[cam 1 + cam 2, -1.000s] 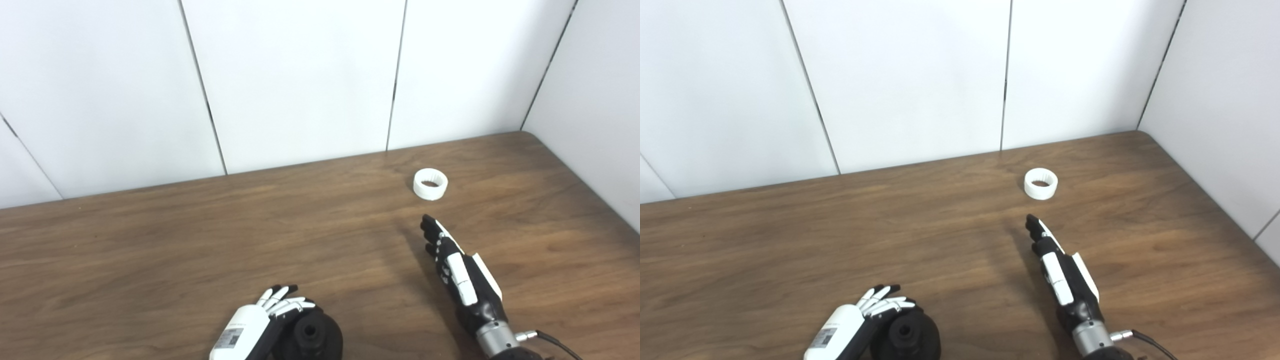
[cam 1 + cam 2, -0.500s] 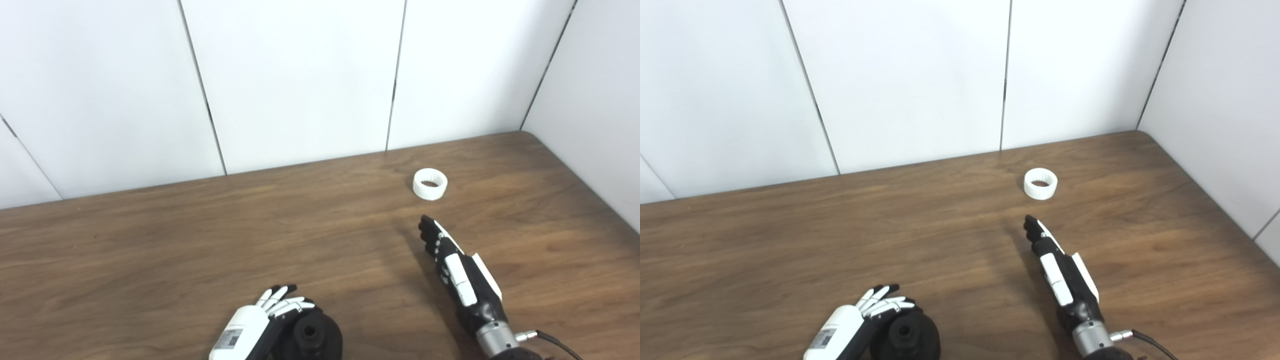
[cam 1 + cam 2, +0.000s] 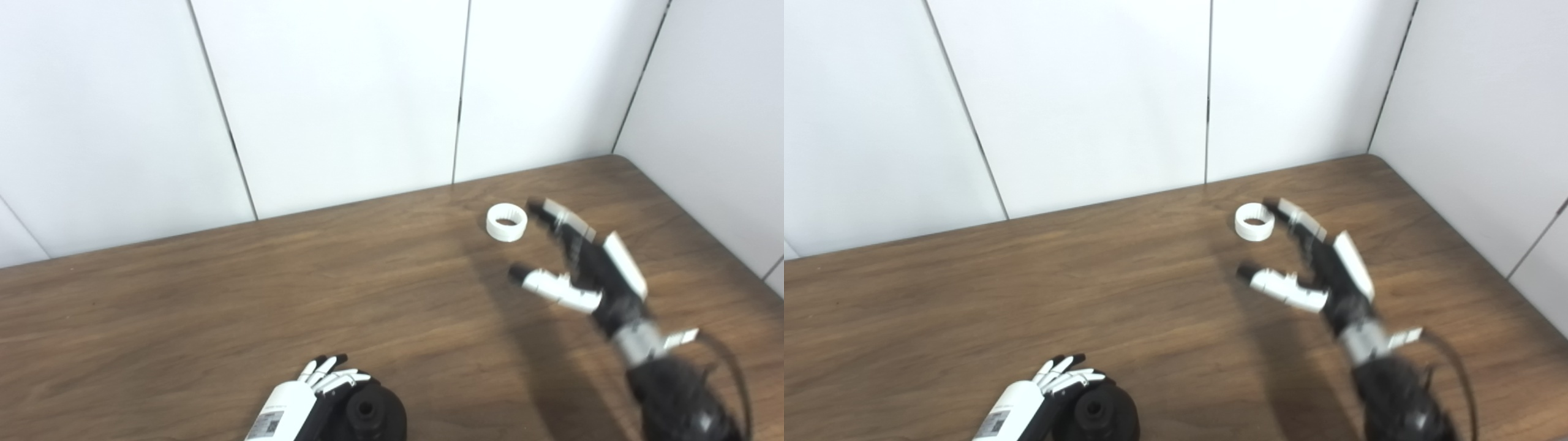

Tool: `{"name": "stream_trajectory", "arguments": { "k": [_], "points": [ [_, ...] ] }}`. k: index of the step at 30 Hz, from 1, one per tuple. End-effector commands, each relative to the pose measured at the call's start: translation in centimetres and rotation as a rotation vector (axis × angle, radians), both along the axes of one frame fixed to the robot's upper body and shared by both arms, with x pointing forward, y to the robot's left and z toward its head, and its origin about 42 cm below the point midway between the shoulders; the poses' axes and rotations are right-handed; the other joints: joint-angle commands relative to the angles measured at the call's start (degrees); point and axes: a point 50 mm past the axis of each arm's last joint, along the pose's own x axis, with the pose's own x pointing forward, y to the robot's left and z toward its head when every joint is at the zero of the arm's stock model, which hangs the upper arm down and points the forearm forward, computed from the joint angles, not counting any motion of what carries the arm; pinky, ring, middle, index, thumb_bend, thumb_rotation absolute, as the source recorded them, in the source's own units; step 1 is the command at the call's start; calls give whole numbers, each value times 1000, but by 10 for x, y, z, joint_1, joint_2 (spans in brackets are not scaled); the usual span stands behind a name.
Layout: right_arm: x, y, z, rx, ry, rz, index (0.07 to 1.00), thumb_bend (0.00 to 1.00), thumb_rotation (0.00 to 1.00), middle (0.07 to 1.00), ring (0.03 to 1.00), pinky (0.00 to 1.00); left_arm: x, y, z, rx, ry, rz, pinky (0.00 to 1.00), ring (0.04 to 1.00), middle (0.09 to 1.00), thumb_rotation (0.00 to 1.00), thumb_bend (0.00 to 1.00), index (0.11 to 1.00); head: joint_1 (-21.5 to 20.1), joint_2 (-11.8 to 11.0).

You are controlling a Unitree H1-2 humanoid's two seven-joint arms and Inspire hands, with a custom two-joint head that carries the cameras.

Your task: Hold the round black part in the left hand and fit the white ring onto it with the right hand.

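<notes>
Two hands share one wooden table (image 3: 184,318), bare but for two small parts and backed by white wall panels (image 3: 337,92). The right hand (image 3: 582,269) is up over the far right of the board, its fingers (image 3: 560,214) and thumb spread wide and holding nothing; it is blurred, so finer detail is lost. Its fingertips show just beside the white ring (image 3: 507,222), on the ring's right — they do not touch it. The left hand (image 3: 318,389) sits at the near edge, fingers curled against the left side of the round black part (image 3: 367,416); it looks to have hold of the part, though the frame cuts both off and a firm grip cannot be confirmed. That part seems to rest on the table, central hole upward.

Judging the step as the reach for the ring, doing it well means bringing thumb and fingers down on opposite sides of the ring's outer wall, leaving its bore free — that bore has to pass over the black part. The ring is light and sits flat, so a sideways brush could skid it toward the wall; a descent from above is safer.

No containers are present; the ring's centre shows only table.
</notes>
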Motion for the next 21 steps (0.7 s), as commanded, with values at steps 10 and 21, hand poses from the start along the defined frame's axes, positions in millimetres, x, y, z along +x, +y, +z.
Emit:
{"name": "stream_trajectory", "arguments": {
  "k": [10,21],
  "points": [
    [64,-33,69,-514,104,-31,842,937,397,975,999,1000,-6,3,3,67,33,-19,1000,935,813,50,523,481,-6,7],
    [123,-46,87,-740,289,-15,812,1000,347,1000,1000,999,-7,3,8,56,37,-15,1000,930,808,49,523,481,-6,12]
  ]
}}
